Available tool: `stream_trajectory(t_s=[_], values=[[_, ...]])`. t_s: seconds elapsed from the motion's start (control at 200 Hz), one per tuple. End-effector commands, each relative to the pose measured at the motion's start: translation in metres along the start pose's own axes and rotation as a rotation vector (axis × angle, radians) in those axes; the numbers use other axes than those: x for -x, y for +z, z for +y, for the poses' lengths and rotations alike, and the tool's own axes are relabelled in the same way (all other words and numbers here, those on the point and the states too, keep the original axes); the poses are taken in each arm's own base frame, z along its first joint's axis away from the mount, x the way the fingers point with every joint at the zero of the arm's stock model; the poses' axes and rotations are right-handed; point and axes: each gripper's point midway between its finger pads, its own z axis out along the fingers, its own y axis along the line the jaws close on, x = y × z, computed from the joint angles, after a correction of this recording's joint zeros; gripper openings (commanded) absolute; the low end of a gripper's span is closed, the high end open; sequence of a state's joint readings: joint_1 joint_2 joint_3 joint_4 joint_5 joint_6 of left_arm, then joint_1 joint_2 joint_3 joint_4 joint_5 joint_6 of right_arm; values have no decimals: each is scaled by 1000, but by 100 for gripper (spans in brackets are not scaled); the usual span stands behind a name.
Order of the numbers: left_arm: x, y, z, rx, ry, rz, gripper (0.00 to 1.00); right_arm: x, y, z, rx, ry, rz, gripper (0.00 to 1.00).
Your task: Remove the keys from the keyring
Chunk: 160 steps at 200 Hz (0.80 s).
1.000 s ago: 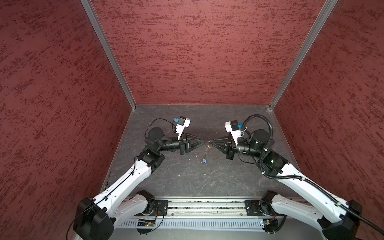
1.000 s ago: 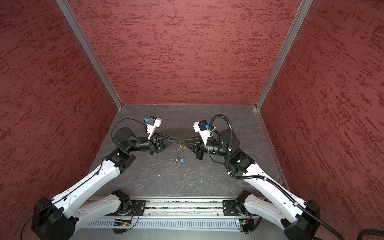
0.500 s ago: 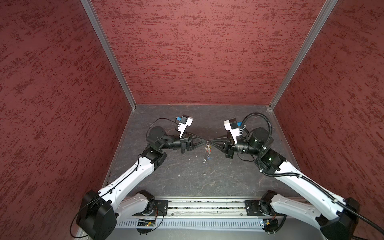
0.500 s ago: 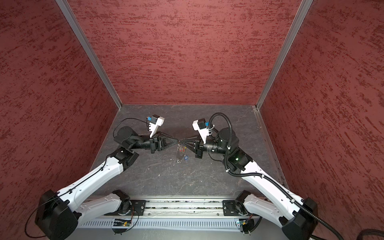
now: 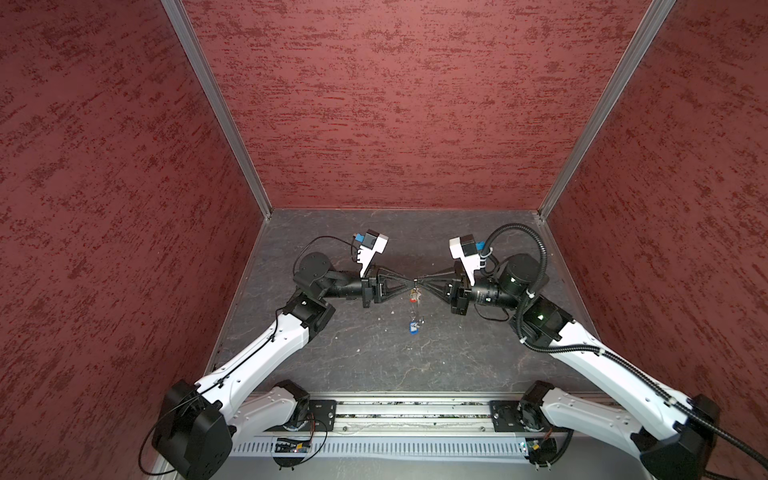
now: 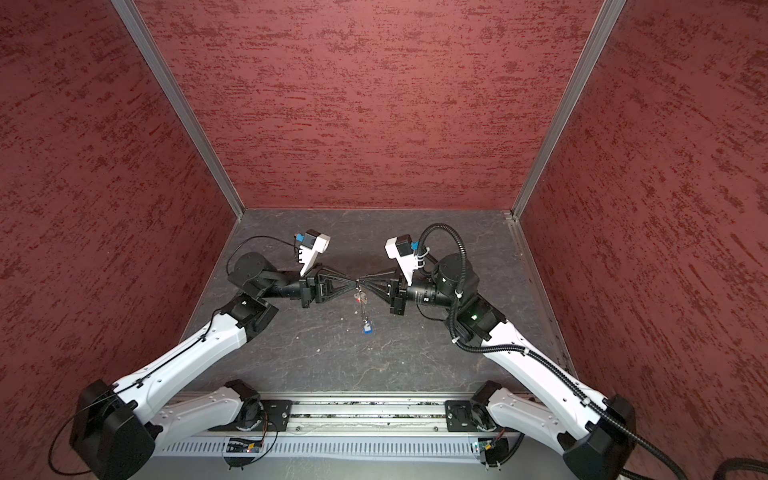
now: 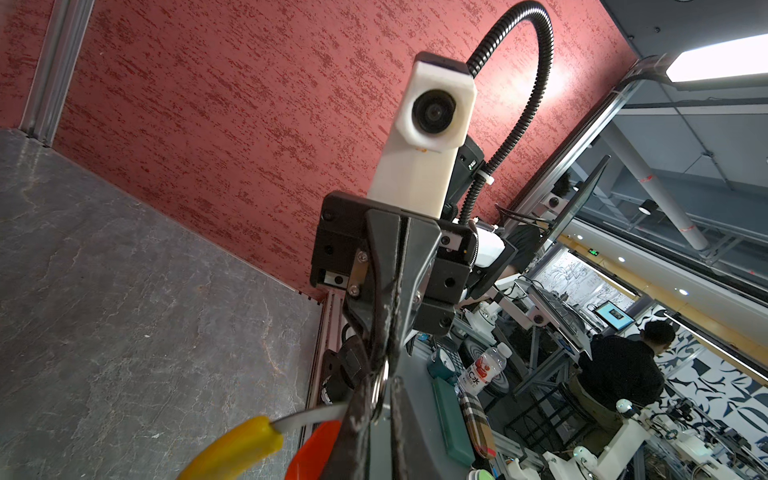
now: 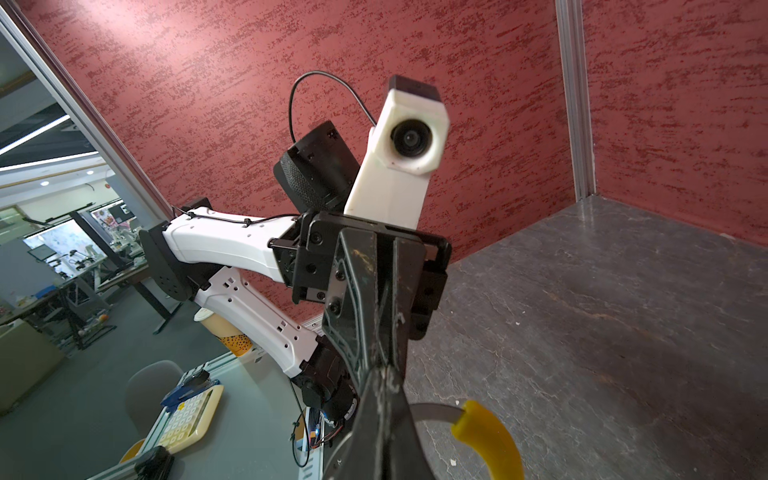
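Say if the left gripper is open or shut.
Shut. In the left wrist view, the left gripper pinches the keyring by its silver ring.

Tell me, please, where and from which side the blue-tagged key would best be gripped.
I would grip the blue-tagged key by its blue tag, its widest visible part, coming in low from the robot's base side. It appears to hang lowest under the keyring, clear of the left gripper and right gripper, both pinched on the ring tip to tip.

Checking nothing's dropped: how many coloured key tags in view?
3. Red-orange tag hangs just under where left end effector and right end effector meet; blue tag dangles further down the keyring. A yellow tag shows in the wrist views.
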<state>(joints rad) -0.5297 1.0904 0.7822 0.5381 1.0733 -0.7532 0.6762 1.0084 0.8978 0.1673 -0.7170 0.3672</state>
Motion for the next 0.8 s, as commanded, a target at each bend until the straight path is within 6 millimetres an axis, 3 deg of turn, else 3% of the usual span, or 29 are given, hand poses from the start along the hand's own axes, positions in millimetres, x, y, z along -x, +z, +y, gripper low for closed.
stream_trajectory(t_s=[0.0,0.296,0.501,0.606,0.797], values=[[3,2,-11,-27,31,15,13,27,-3,4,-10,-55,-72,0],[6,3,-16,-33,47,6,11,23,1,2,2,-40,-55,0],[9,2,-19,-23,63,-11,0,21,3,3,15,-27,-40,0],[11,1,-16,19,67,-33,0,21,2,1,2,-15,-42,0],[16,-6,-14,98,84,-85,0,39,-13,1,-90,-41,-126,38]])
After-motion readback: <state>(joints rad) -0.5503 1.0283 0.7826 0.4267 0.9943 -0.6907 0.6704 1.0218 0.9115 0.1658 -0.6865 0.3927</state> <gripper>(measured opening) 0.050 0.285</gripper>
